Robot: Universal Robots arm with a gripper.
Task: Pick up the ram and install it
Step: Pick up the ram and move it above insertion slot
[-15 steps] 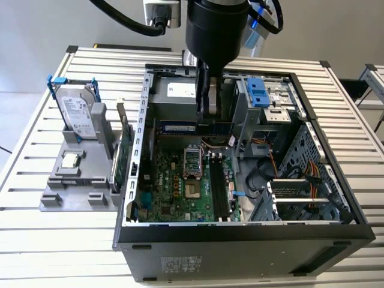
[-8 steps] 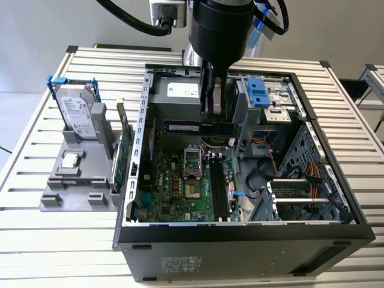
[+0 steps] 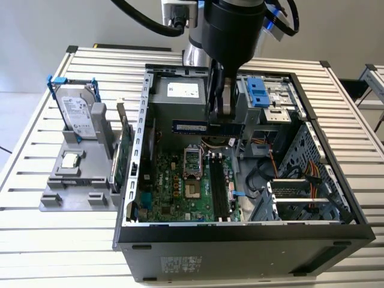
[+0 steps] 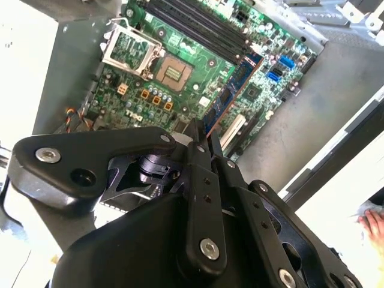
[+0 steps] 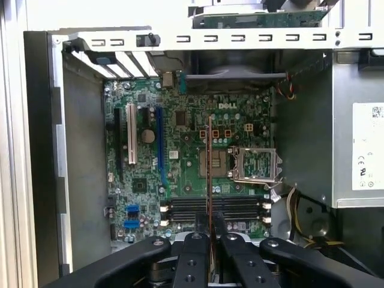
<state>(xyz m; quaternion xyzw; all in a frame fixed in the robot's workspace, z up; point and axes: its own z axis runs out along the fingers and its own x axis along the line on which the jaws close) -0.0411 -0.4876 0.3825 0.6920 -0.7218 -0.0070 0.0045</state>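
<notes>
Ram [image 3: 191,126]: thin, stiff board stick, light; prob. fragile at chips & contact edge, so best gripped on flat faces near mid-length. Gripper [image 3: 221,119] jaws are clamped on it, above motherboard [image 3: 174,192], approx. 12 o'clock of mem slots [image 3: 219,187] in exterior view.

A white label [image 3: 183,90] on the power supply [image 3: 171,111] carries print too small to read. The hard drive [image 3: 90,101] bears a white label [image 3: 75,114] with dark print, equally illegible. A white logo [image 5: 227,106] is printed on the motherboard [image 5: 186,138] near its fan-side edge. Faint print [image 3: 180,263] marks the case [image 3: 252,255] outer wall.
</notes>
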